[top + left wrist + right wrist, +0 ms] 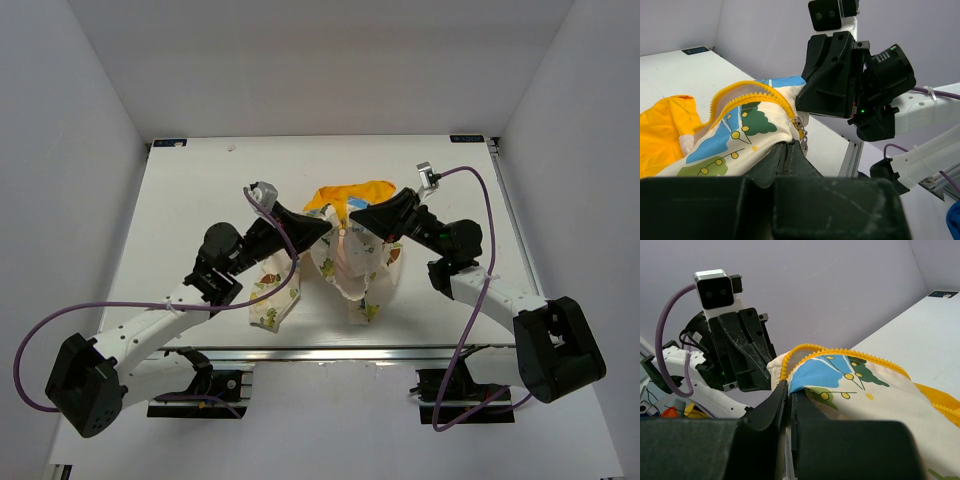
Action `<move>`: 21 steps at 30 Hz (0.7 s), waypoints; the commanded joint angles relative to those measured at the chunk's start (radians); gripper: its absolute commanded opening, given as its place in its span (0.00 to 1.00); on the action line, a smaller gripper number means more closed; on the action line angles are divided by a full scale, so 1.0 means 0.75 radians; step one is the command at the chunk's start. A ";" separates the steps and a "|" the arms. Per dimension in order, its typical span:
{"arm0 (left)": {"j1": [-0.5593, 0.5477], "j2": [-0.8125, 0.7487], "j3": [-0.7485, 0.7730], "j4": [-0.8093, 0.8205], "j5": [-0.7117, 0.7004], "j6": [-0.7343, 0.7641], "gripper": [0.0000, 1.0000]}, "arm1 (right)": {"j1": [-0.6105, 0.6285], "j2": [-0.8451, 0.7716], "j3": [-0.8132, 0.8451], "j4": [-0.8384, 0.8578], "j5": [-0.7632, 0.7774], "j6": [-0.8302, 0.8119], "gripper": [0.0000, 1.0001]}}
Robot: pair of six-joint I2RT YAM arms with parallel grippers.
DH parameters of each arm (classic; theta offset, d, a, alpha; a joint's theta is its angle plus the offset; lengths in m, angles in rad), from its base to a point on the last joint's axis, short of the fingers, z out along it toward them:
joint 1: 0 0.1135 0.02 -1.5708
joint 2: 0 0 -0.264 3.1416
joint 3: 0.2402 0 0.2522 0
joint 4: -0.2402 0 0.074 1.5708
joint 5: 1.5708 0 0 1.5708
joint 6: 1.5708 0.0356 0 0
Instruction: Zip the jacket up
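Between left pincer [325, 229] and right pincer [356, 219], the jacket [356, 272], bunched, its zipper edges [745, 92] clamped in both

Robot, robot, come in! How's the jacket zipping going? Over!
Left pincer shut on jacket beside zip slider. Right pincer shut on jacket edge. Zip teeth apart. Nothing in the way. Over.
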 commanded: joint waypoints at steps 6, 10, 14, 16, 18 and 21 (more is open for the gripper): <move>0.005 0.050 0.002 0.073 0.109 -0.060 0.00 | -0.005 -0.002 0.027 0.321 0.011 0.010 0.00; 0.007 0.058 0.006 0.047 0.139 -0.064 0.00 | -0.005 -0.004 0.027 0.327 0.011 0.010 0.00; 0.005 0.056 0.031 -0.016 0.213 -0.064 0.00 | -0.005 -0.002 0.025 0.327 0.017 0.004 0.00; 0.007 0.052 0.035 -0.047 0.252 -0.062 0.00 | -0.008 -0.004 0.025 0.325 0.023 0.002 0.00; 0.005 0.052 0.037 -0.064 0.278 -0.062 0.00 | -0.008 -0.004 0.025 0.317 0.023 -0.004 0.00; 0.005 0.062 0.043 -0.117 0.315 -0.060 0.00 | -0.008 -0.012 0.035 0.272 0.021 -0.024 0.00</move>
